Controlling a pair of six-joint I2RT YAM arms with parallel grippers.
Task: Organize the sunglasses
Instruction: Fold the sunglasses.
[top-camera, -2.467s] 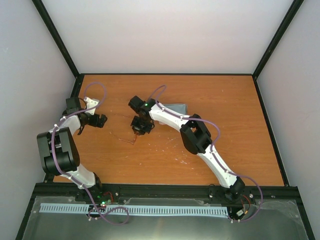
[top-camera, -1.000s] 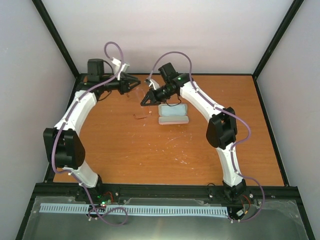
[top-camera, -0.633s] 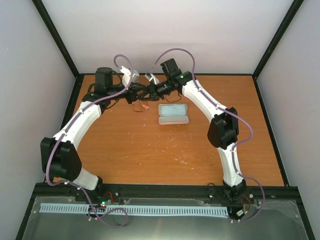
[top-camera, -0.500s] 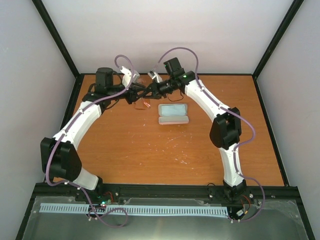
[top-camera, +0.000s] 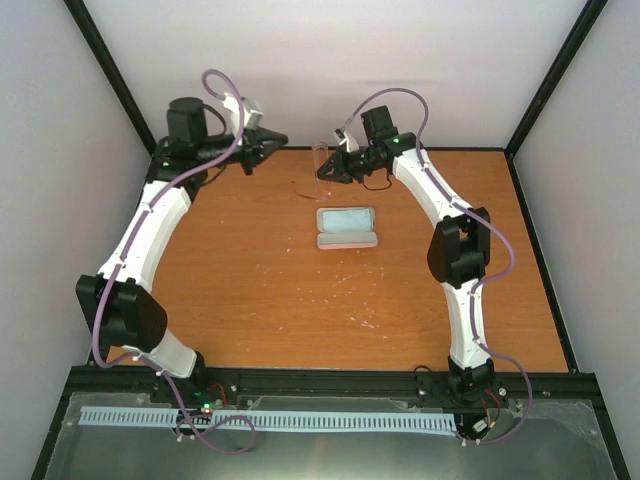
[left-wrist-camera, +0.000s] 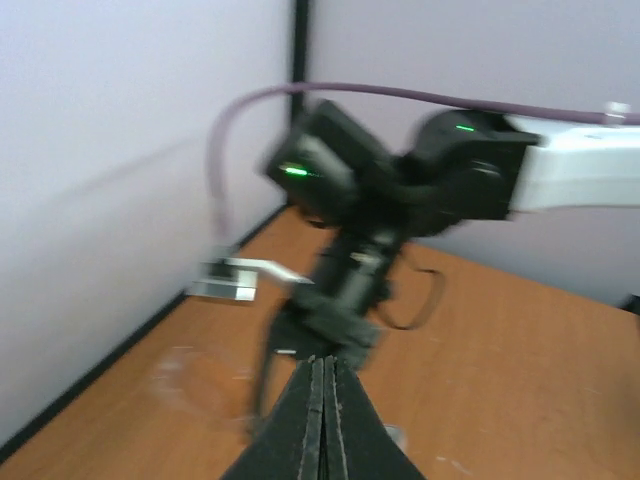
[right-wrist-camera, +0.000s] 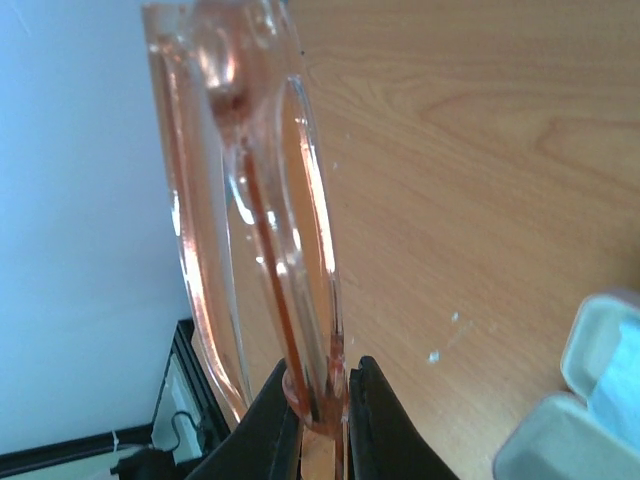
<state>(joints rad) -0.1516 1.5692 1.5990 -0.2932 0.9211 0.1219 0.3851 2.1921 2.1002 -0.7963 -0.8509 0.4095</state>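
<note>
The sunglasses (right-wrist-camera: 250, 200), thin translucent amber with one arm sticking out to the left, are pinched near the middle by my right gripper (right-wrist-camera: 322, 372). In the top view they (top-camera: 317, 163) hang upright above the back of the table, in front of the right gripper (top-camera: 325, 174). My left gripper (top-camera: 280, 139) is to their left near the back wall, apart from them, and points toward them. Its jaws (left-wrist-camera: 322, 362) are shut with nothing between them. The left wrist view is blurred.
An open pale oblong case (top-camera: 346, 227) with a light blue cloth (top-camera: 347, 221) inside lies on the wooden table just in front of the right gripper; a corner of the case (right-wrist-camera: 590, 400) shows in the right wrist view. Walls stand close behind both grippers.
Both grippers were together at the sunglasses; the left has shut and drawn back to the left. The right has carried the sunglasses up and to the right.
</note>
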